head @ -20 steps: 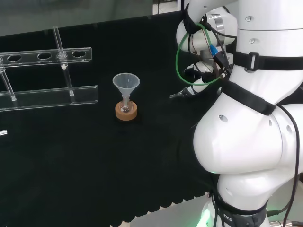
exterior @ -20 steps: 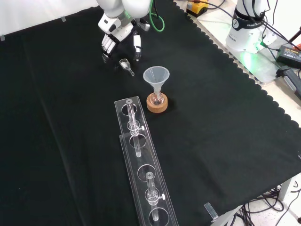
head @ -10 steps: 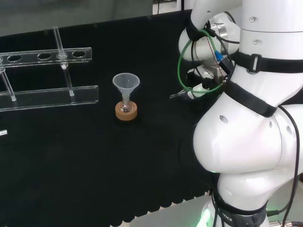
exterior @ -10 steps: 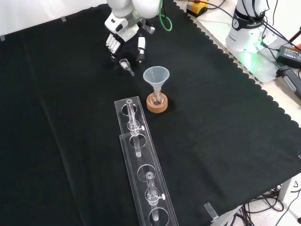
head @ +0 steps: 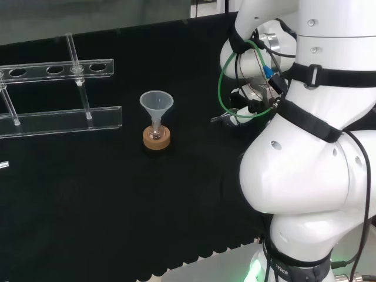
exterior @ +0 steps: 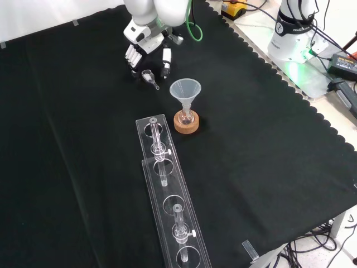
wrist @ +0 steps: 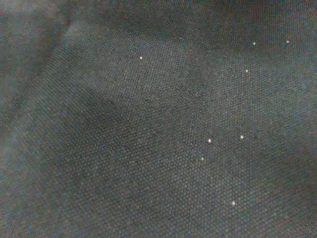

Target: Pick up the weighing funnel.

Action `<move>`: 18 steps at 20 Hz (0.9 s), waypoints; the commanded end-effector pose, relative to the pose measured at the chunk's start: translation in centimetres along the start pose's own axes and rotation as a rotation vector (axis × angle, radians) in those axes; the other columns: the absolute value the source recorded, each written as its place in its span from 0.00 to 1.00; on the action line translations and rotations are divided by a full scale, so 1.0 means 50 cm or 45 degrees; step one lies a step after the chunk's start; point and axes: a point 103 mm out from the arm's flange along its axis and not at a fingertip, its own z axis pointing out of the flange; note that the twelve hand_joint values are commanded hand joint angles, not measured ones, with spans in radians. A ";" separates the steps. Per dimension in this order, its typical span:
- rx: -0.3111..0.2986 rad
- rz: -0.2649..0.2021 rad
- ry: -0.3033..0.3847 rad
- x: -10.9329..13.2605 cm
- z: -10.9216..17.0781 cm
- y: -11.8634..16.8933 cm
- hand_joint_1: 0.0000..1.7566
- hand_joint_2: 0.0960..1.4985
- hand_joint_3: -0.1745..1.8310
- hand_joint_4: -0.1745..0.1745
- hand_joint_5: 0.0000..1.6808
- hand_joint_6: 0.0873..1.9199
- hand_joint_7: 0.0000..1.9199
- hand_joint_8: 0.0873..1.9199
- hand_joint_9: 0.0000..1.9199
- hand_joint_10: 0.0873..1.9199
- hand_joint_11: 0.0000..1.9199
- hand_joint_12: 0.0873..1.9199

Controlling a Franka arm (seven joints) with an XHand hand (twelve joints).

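hand (exterior: 146, 40) and weighing funnel (exterior: 148, 75), contact too small to tell

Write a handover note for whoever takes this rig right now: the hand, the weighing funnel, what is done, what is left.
Hand: open, low over the cloth at the top of the front view, fingers and thumb pointing down, holding nothing.
Weighing funnel: lies on the black cloth just below the hand in the front view, between the finger side and the thumb. I cannot tell whether they touch it.
Funnel: stands in its flask on the cork ring, apart from the hand.
Done: hand is set over the weighing funnel.
Left: close on it and lift it off the cloth.
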 end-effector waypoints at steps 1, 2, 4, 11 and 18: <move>-0.041 0.010 0.015 -0.001 0.010 0.007 0.25 0.50 0.09 0.04 0.27 0.46 0.30 0.49 0.30 0.42 0.26 0.73; -0.052 0.013 0.013 -0.001 0.010 0.008 0.25 0.50 0.09 0.04 0.27 0.47 0.31 0.49 0.30 0.42 0.26 0.73; -0.078 0.025 0.010 -0.002 0.012 0.003 0.25 0.50 0.09 0.04 0.27 0.47 0.31 0.49 0.30 0.42 0.26 0.73; -0.090 0.041 0.055 -0.006 0.024 -0.001 0.25 0.51 0.09 0.04 0.28 0.49 0.33 0.50 0.31 0.43 0.26 0.73; -0.099 0.033 0.056 -0.003 0.031 -0.001 0.25 0.51 0.09 0.04 0.29 0.50 0.34 0.50 0.32 0.42 0.27 0.73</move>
